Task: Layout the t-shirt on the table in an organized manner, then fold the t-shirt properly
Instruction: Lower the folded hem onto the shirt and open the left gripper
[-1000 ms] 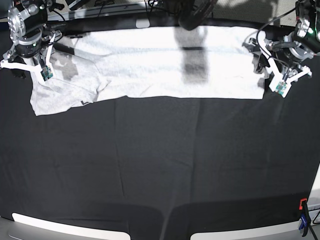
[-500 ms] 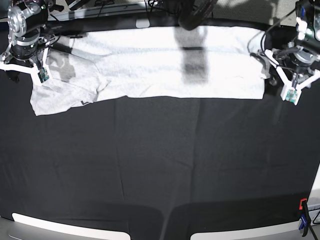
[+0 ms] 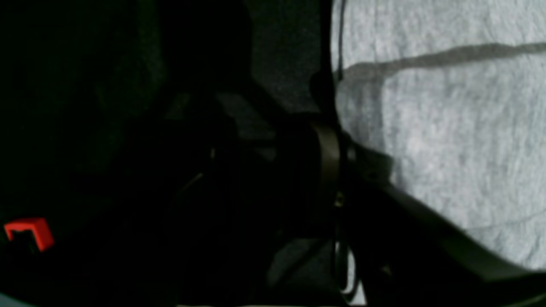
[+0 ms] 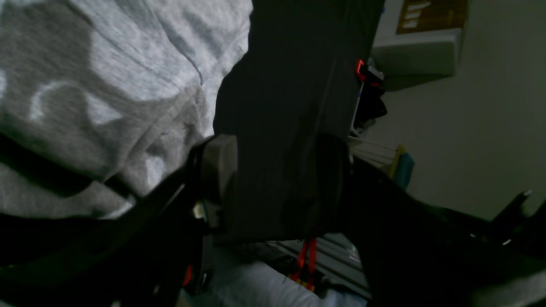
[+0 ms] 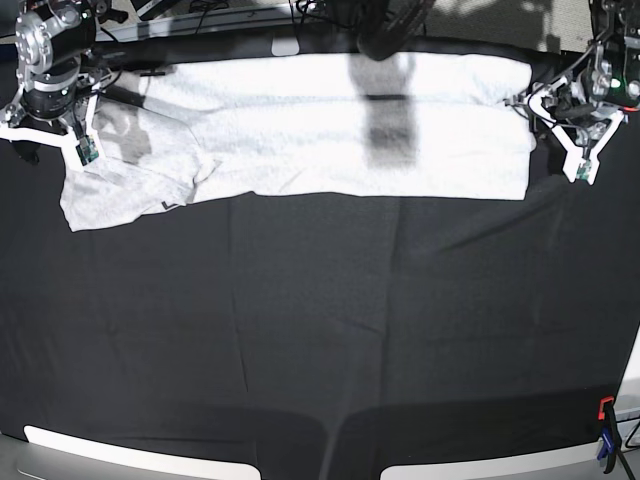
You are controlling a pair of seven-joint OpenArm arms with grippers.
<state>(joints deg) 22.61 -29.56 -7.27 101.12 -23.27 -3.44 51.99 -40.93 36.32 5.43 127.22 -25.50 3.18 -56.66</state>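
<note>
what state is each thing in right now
t-shirt: folded into a long band along the table's far edge, one sleeve sticking out
table: covered in black cloth, faintly creased
left tool: open, empty, beside the shirt's end
right tool: open, empty, over the sleeve end

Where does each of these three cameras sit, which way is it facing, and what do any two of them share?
Base: overhead, looking down on the table, the t-shirt along its far edge, left gripper and right gripper.
Left wrist: on the left arm, facing down past its dark fingers at the shirt's edge.
Right wrist: on the right arm, looking past open fingers over shirt and table edge.
All three share the t-shirt.
</note>
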